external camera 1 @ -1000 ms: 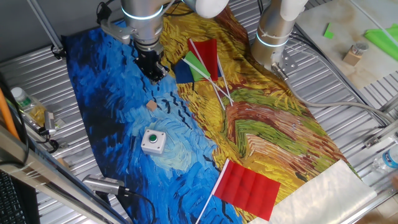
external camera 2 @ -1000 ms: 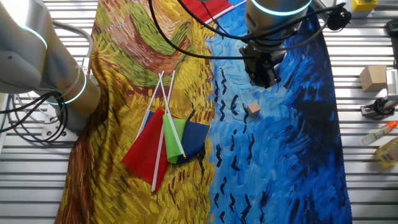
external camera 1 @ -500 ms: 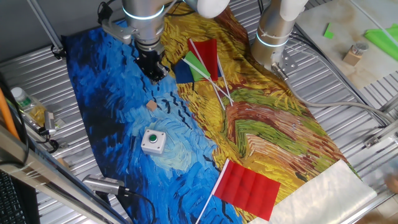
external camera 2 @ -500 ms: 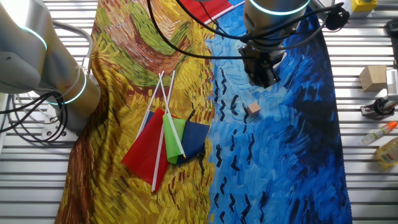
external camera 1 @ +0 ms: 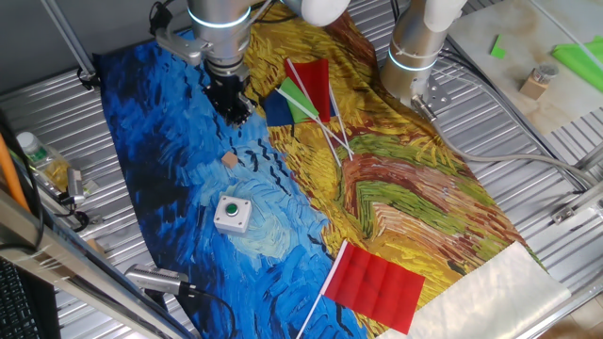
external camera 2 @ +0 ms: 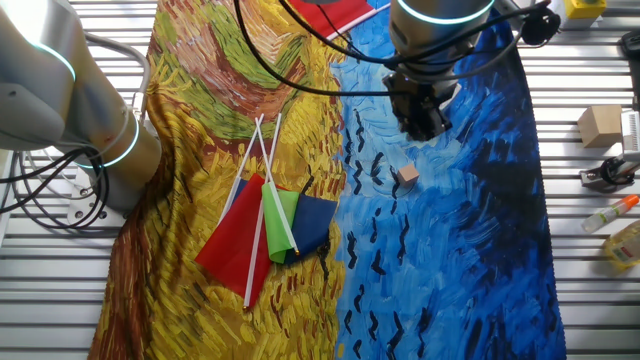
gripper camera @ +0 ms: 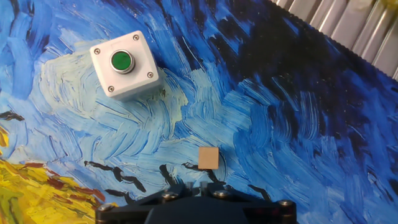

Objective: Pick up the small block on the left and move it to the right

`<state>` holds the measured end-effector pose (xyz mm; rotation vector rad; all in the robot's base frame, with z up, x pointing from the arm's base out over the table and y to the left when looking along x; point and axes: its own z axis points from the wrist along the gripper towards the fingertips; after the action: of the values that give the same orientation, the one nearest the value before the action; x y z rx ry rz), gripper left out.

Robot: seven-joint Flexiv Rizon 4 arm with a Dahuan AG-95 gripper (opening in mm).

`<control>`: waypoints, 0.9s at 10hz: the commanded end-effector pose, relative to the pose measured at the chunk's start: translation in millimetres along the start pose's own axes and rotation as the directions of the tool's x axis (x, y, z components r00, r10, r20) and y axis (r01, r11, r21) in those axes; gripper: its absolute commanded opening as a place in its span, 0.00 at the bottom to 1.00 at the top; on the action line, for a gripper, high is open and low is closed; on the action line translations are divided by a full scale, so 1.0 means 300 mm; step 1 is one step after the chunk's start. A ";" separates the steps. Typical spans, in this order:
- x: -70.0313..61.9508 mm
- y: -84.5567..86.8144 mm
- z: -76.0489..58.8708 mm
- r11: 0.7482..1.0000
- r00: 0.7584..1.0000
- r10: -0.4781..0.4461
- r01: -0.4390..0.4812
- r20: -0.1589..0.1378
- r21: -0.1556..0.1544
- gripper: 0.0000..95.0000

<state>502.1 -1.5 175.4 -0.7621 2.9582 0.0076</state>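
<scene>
The small block (external camera 1: 229,161) is a tiny tan cube lying on the blue part of the painted cloth; it also shows in the other fixed view (external camera 2: 406,177) and low in the hand view (gripper camera: 208,158). My gripper (external camera 1: 237,113) hangs above the cloth a short way behind the block, apart from it, also in the other fixed view (external camera 2: 420,130). In the hand view only its dark base and two close-set fingertips show at the bottom edge (gripper camera: 196,185). The jaws look shut and empty.
A white box with a green button (external camera 1: 232,214) sits nearer the front, also in the hand view (gripper camera: 124,64). A bundle of small flags (external camera 1: 301,94) lies on the yellow part, a red flag (external camera 1: 377,282) at the front. A second arm (external camera 1: 419,47) stands behind. A larger wooden block (external camera 2: 600,125) lies off the cloth.
My gripper has hardly moved. The block and the other things have not moved.
</scene>
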 end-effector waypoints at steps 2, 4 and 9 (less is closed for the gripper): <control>-0.002 -0.007 -0.012 1.000 1.000 0.003 -0.003 -0.002 0.007 0.40; -0.002 -0.007 -0.013 1.000 1.000 0.005 -0.004 -0.002 0.010 0.40; -0.001 -0.007 -0.012 0.999 0.999 0.002 -0.004 0.035 0.047 0.00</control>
<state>502.4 -2.4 179.7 -0.7511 2.9173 -0.0465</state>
